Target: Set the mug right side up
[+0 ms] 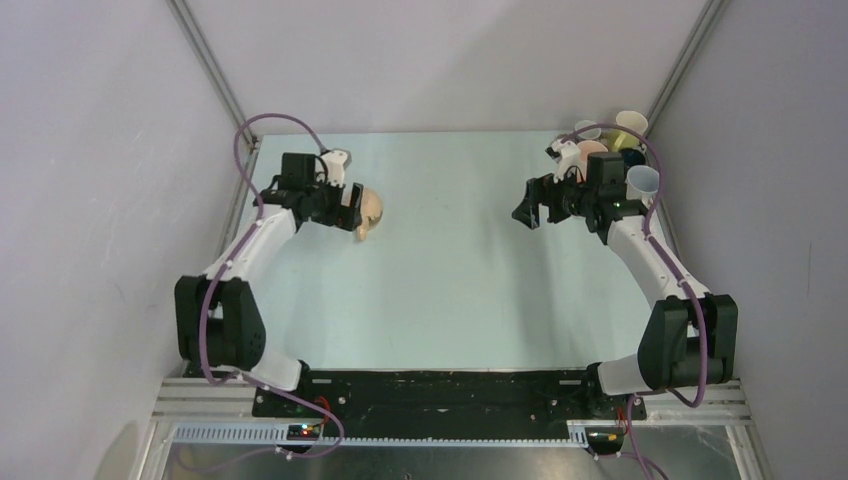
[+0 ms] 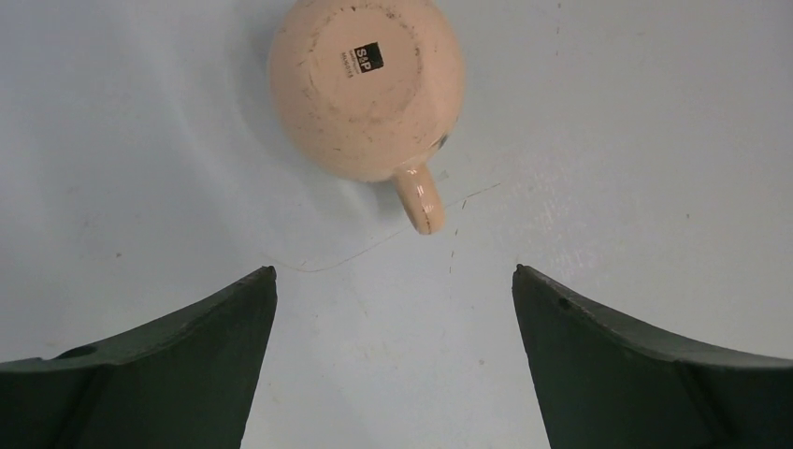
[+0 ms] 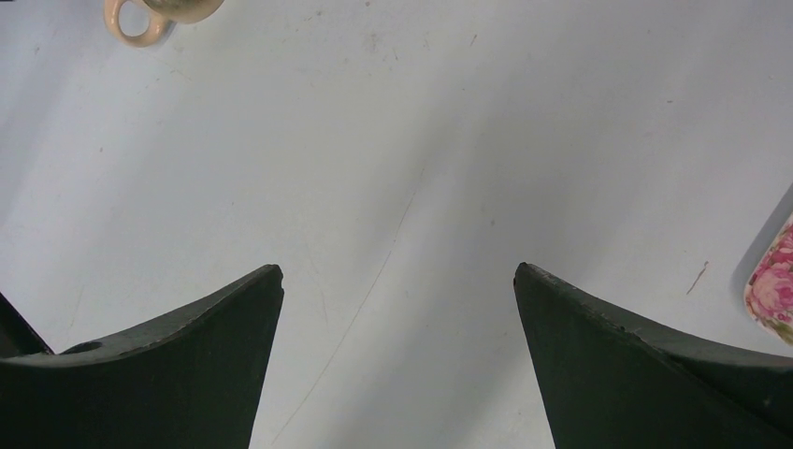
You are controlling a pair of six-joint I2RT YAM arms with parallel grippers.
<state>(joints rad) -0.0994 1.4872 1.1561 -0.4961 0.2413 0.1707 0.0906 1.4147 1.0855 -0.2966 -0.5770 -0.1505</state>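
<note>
The mug [image 2: 366, 82] is cream-coloured and stands upside down on the table. Its flat base with a small black logo faces up, and its handle [image 2: 419, 198] points toward my left gripper [image 2: 394, 269]. That gripper is open and empty, hovering just short of the mug, with one finger to each side of the handle's line. From the top view the mug [image 1: 370, 212] lies at the back left, right beside the left gripper [image 1: 352, 208]. My right gripper [image 1: 527, 213] hangs open and empty over the back right. In the right wrist view, the mug's handle [image 3: 138, 22] and part of its body show, far from the right gripper [image 3: 397, 267].
Several cups [image 1: 610, 140] are clustered in the back right corner behind the right arm. A floral-patterned item [image 3: 772, 281] shows at the right edge of the right wrist view. Grey walls and metal frame rails border the pale table [image 1: 450, 290].
</note>
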